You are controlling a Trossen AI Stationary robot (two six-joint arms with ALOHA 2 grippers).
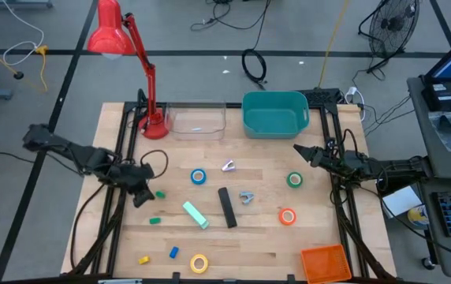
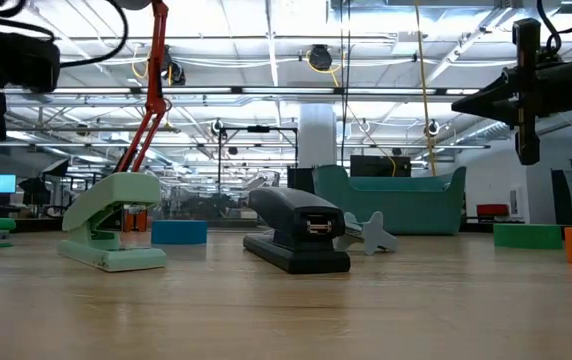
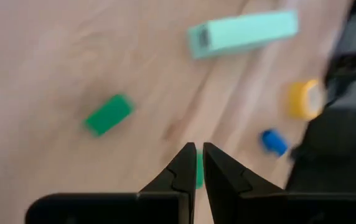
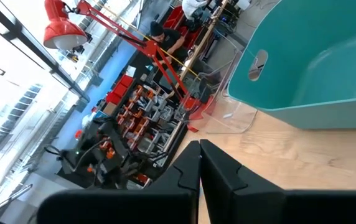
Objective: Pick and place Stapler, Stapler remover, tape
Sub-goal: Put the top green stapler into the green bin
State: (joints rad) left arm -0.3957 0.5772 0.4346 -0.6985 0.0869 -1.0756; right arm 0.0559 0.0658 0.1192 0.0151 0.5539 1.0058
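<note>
A pale wooden tabletop (image 1: 304,229) carries everything, with black frame rails along its left and right edges and a workshop beyond.

Starting at the near edge, we have the yellow tape (image 1: 199,263) beside two small blocks, and an orange tray (image 1: 326,262) at the near right corner. A little further in lie the mint stapler (image 1: 195,214), the black stapler (image 1: 226,207) near the middle, the staple remover (image 1: 246,197) just beside it, and the orange tape (image 1: 288,216). Beyond those sit the blue tape (image 1: 199,177) and green tape (image 1: 294,180). At the far edge stand a clear tub (image 1: 197,121), a teal bin (image 1: 274,113) and a red lamp (image 1: 123,47).

Our left gripper (image 1: 141,196) hovers over the left side near a green block (image 1: 160,194), fingers almost together and holding nothing. Our right gripper (image 1: 298,149) hangs above the right side, short of the bin, fingers shut and empty.

Nothing is picked up yet, so we judge the first pick is ahead. For the black stapler we would open the left fingers wide, turn them square across its narrow body, and come straight down at its middle.

The mint stapler and remover crowd both flanks, so we should descend vertically. The lamp arm and side rails limit swings; the centre lane to the bin looks open.
</note>
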